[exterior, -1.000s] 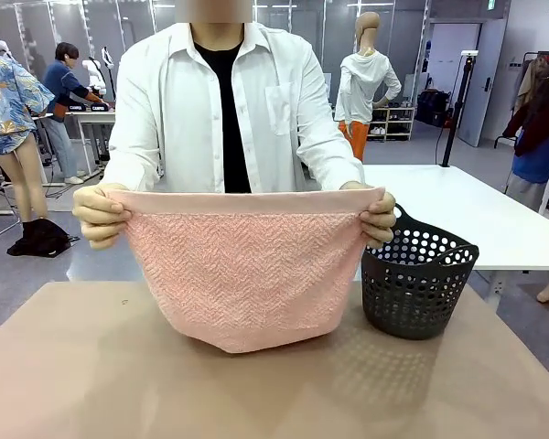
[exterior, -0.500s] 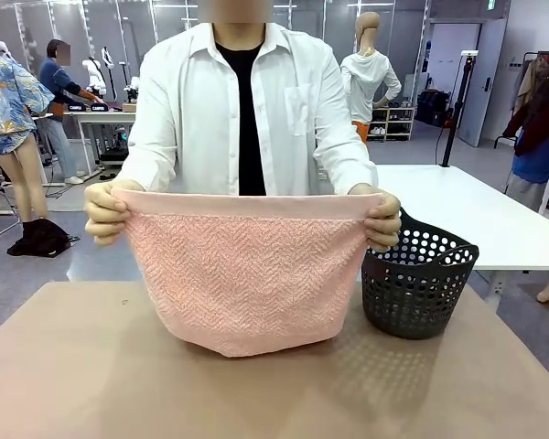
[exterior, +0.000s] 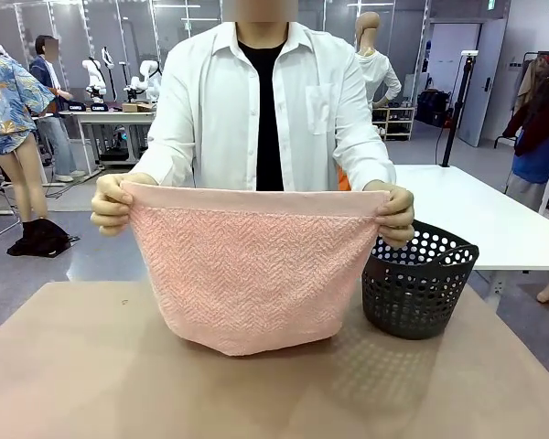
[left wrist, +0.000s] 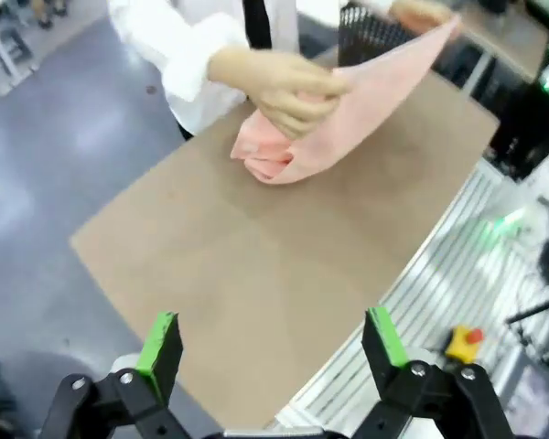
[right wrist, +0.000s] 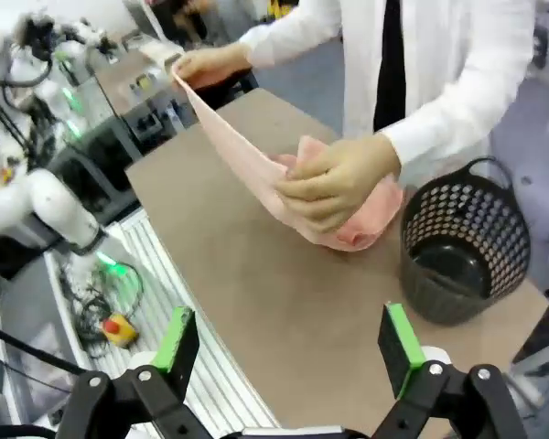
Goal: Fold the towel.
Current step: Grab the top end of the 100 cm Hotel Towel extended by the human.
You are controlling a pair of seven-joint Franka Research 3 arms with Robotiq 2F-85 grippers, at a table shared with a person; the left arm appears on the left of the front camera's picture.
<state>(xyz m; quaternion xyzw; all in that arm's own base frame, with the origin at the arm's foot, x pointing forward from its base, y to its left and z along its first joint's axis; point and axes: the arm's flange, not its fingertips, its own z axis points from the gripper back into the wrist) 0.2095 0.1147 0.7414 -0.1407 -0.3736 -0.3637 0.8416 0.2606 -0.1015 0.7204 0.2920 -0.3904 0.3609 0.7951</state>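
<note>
towel (exterior: pixel 247 274): far side of counter (exterior: pixel 73 366), lower fold resting on it, top edge stretched side to side, one hand (exterior: pixel 112 203) + other hand (exterior: pixel 395 212) at corners | left pincer (left wrist: pixel 270 337) & right pincer (right wrist: pixel 288 337): spread, empty, well back | towel straight ahead, approx. equidistant

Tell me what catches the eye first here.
A person's hands hold the pink towel stretched wide, its lower fold resting on the table. A dark perforated basket stands beside it on the robot's right. The left pincer and right pincer stand open, clear of the towel.
</note>
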